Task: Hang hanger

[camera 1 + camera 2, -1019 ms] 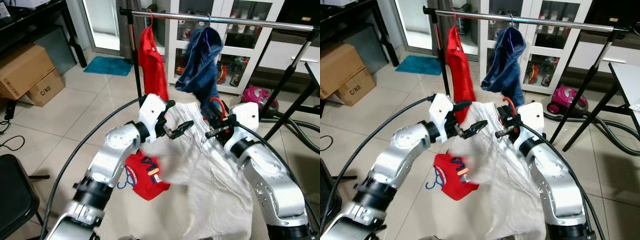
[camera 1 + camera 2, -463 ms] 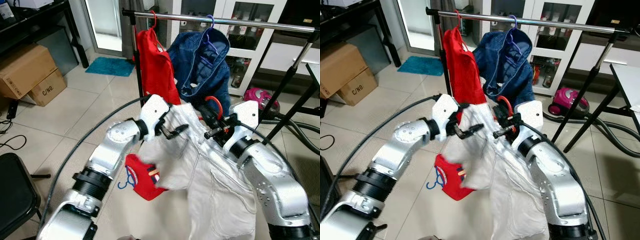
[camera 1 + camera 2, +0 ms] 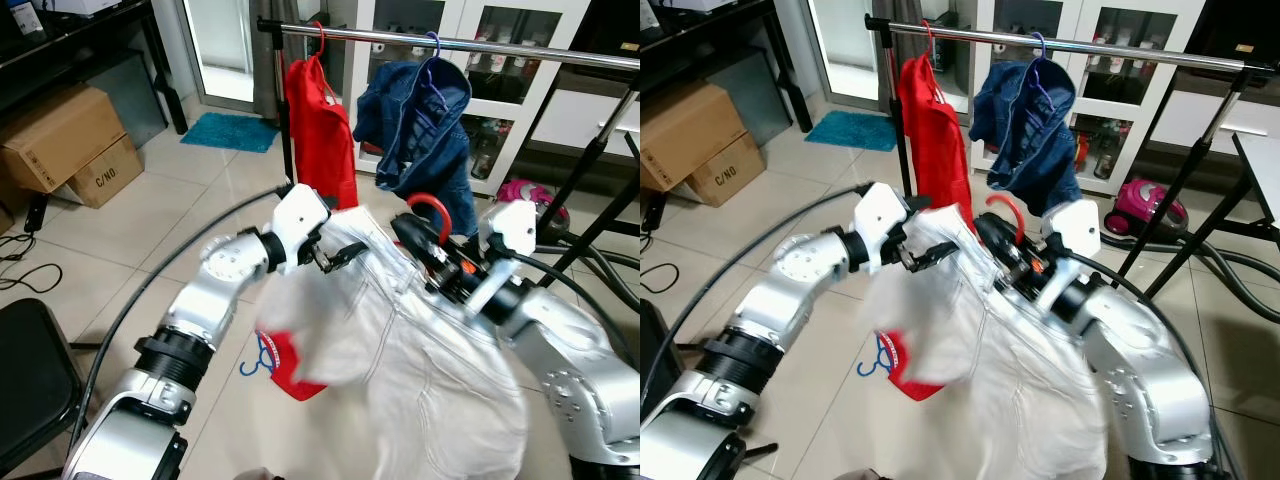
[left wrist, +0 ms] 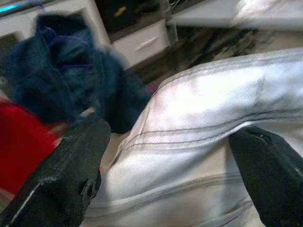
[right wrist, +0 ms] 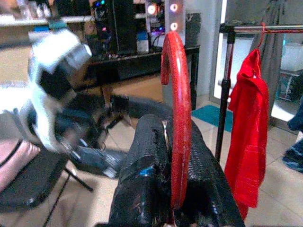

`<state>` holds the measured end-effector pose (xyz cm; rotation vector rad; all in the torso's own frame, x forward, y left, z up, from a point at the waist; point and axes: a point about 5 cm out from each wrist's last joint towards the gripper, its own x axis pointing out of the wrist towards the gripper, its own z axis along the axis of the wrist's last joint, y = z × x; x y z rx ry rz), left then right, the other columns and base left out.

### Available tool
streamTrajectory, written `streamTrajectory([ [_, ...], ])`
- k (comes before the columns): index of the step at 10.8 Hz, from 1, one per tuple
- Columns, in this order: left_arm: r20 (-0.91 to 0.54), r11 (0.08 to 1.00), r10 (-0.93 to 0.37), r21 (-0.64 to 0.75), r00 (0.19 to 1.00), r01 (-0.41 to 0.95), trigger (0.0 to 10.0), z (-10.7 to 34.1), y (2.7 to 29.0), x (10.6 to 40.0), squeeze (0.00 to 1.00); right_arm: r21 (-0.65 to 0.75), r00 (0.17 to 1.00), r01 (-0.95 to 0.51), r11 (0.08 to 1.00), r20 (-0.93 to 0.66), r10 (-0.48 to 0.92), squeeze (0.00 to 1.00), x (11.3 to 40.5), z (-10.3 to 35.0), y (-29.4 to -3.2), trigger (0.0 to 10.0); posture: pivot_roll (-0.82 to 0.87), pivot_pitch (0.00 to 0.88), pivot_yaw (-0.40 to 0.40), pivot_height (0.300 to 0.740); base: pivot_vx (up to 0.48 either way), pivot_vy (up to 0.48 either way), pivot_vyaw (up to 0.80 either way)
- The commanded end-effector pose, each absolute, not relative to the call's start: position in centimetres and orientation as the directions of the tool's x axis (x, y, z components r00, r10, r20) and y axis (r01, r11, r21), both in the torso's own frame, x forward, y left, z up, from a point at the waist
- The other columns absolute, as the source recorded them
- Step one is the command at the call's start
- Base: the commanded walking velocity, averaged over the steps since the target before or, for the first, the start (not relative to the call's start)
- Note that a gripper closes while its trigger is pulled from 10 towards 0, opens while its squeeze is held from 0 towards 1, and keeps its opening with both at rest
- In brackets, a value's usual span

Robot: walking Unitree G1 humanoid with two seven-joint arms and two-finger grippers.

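Observation:
My right gripper [image 3: 435, 262] is shut on the shaft of a red hanger [image 3: 428, 206]; its hook [image 5: 176, 94] rises between the black fingers [image 5: 144, 161]. A white garment [image 3: 400, 370] hangs from that hanger and spreads wide below both arms. My left gripper [image 3: 337, 258] is at the garment's left upper edge, fingers [image 4: 71, 175] spread open with the white cloth [image 4: 203, 142] between them. The metal rail [image 3: 480, 42] runs above and behind. It carries a red garment [image 3: 320, 140] and a blue denim jacket [image 3: 420, 130].
A red garment on a blue hanger [image 3: 280, 362] lies on the tiled floor, partly under the white cloth. Cardboard boxes [image 3: 60, 140] stand far left, a black chair [image 3: 30, 370] near left. Behind the rail are a glass cabinet [image 3: 500, 90], a pink vacuum [image 3: 518, 190] and the slanted rack leg [image 3: 590, 165].
The white garment has billowed wider and lower over the floor garment. The denim jacket has swung on the rail. My left gripper has drawn back slightly leftward; the view has shifted a little.

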<state>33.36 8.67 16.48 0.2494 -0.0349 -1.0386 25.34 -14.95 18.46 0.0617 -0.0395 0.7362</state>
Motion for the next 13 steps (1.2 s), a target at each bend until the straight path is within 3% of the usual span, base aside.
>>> streamTrajectory([
  [1,0.020,0.357,-0.933,0.182,0.360,0.916,10.0,19.4,8.2,32.4,0.00,-0.013,0.710,-0.700,0.714,0.091,0.698,0.00,25.3,19.7,-14.9,10.0,-0.07,0.000,0.021,0.740,0.000,0.000,0.00],
  [2,-0.010,0.214,-0.976,0.147,0.218,0.966,10.0,19.8,8.6,31.2,0.00,-0.027,0.700,-0.709,0.704,0.084,0.709,0.00,25.5,19.7,-15.1,10.0,-0.07,0.000,0.022,0.740,0.000,0.000,0.00],
  [3,-0.040,0.145,-0.988,0.111,0.150,0.983,10.0,19.7,9.1,30.7,0.00,-0.037,0.684,-0.724,0.688,0.081,0.725,0.00,25.6,19.7,-15.3,10.0,-0.07,0.000,0.023,0.740,0.000,0.000,0.00],
  [4,-0.077,0.141,-0.986,0.078,0.147,0.987,10.0,19.8,10.2,31.3,0.00,-0.064,0.640,-0.763,0.644,0.064,0.765,0.00,25.5,19.7,-15.4,10.0,-0.06,0.001,0.025,0.740,0.000,0.000,0.00],
  [5,-0.120,0.121,-0.985,0.041,0.125,0.992,10.0,19.9,11.0,31.4,1.00,-0.084,0.616,-0.783,0.617,0.045,0.787,0.00,25.5,19.6,-15.5,10.0,-0.06,0.001,0.025,0.740,0.000,0.000,0.00],
  [8,-0.214,0.085,-0.973,0.011,0.085,0.996,10.0,20.8,14.0,32.3,1.00,-0.162,0.448,-0.882,0.443,0.000,0.894,0.00,24.1,19.7,-15.6,10.0,-0.06,0.013,0.031,0.740,0.000,0.000,0.00],
  [10,-0.223,-0.025,-0.974,-0.064,-0.039,0.998,10.0,21.4,14.6,32.7,1.00,-0.184,0.304,-0.938,0.295,-0.025,0.952,0.00,23.1,20.0,-15.6,10.0,-0.06,0.013,0.031,0.740,0.000,0.000,0.00],
  [11,-0.223,-0.109,-0.966,-0.113,-0.132,0.988,10.0,20.8,14.2,32.3,0.49,-0.184,0.260,-0.951,0.250,-0.035,0.965,0.00,22.8,20.2,-15.4,10.0,-0.06,0.013,0.031,0.740,0.000,0.000,0.00],
  [12,-0.245,-0.136,-0.956,-0.123,-0.163,0.983,10.0,20.2,13.6,32.2,0.15,-0.184,0.241,-0.956,0.230,-0.037,0.970,0.00,22.7,20.4,-15.3,10.0,-0.06,0.013,0.031,0.740,0.000,0.000,0.00],
  [13,-0.288,-0.141,-0.944,-0.097,-0.163,0.985,10.0,19.4,12.9,32.3,0.01,-0.189,0.227,-0.958,0.217,-0.032,0.973,0.00,22.6,20.6,-15.1,10.0,-0.07,0.034,0.056,0.740,0.000,0.000,0.00],
])
